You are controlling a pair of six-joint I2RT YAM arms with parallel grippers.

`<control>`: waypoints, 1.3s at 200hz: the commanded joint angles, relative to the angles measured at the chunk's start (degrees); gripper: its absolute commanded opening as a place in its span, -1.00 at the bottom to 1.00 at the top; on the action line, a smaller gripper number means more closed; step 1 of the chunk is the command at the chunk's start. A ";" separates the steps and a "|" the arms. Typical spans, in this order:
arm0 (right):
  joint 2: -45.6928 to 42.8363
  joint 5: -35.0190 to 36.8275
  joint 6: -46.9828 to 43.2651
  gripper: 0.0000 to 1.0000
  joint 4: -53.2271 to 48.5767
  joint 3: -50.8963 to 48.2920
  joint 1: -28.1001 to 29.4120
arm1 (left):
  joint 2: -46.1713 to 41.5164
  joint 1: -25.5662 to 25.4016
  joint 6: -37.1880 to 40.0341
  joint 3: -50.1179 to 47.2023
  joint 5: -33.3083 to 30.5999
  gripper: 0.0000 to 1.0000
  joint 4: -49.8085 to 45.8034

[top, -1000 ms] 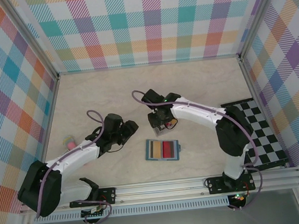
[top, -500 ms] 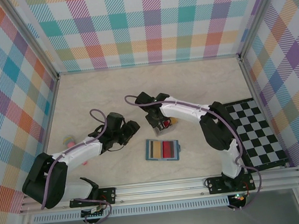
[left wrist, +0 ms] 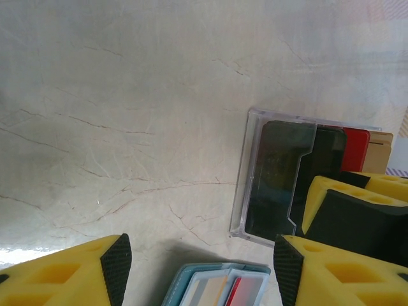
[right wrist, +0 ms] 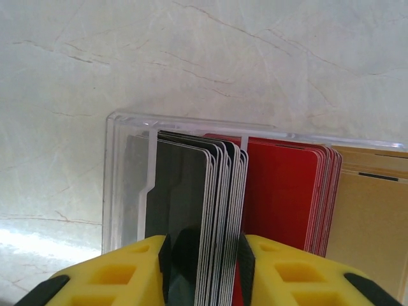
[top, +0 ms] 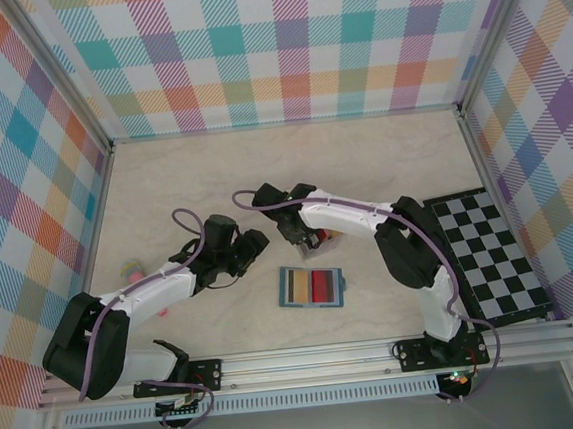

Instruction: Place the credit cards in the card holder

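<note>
Though credit cards point(right wrist: 280, 191) stand racked, right gripper point(right wrist: 204, 252) closes on the black bunch

Because these cards are thin, stiff, light and slick, I judge the best hold is across both faces near the top edge. They stand on edge, packed face to face, in a clear rack point(right wrist: 109, 191) just beyond the card holder point(top: 341, 288). That holder lies open and flat, long axis left to right. Left of it, the left gripper point(left wrist: 199, 264) gapes empty.

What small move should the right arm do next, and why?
Probably squeeze the right fingers fully onto the black cards before any lift. They stand on both sides of the stack in the clear rack, but a firm grip is not evident yet.
</note>
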 commanded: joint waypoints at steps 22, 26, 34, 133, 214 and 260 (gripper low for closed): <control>-2.21 2.47 -0.72 -0.46 -1.88 0.30 -0.16 | 0.50 0.48 -0.50 0.46 0.92 0.25 0.76; -2.21 2.51 -0.70 -0.48 -1.95 0.15 -0.15 | 0.54 0.47 -0.54 0.44 0.88 0.25 0.72; -2.21 2.49 -0.73 -0.53 -2.00 0.14 -0.12 | 0.56 0.47 -0.56 0.35 0.99 0.25 0.80; -5.99 -1.03 0.02 -0.84 -2.20 -0.65 -0.11 | -0.66 0.47 -0.37 0.00 1.18 0.27 -0.16; -26.29 -24.11 8.33 -0.95 6.85 -11.22 -6.31 | -5.77 0.47 1.01 -0.45 6.92 0.33 8.36; -40.35 -55.51 21.11 -0.94 27.35 -27.70 -21.25 | -0.77 0.12 -2.66 2.80 16.55 0.41 23.79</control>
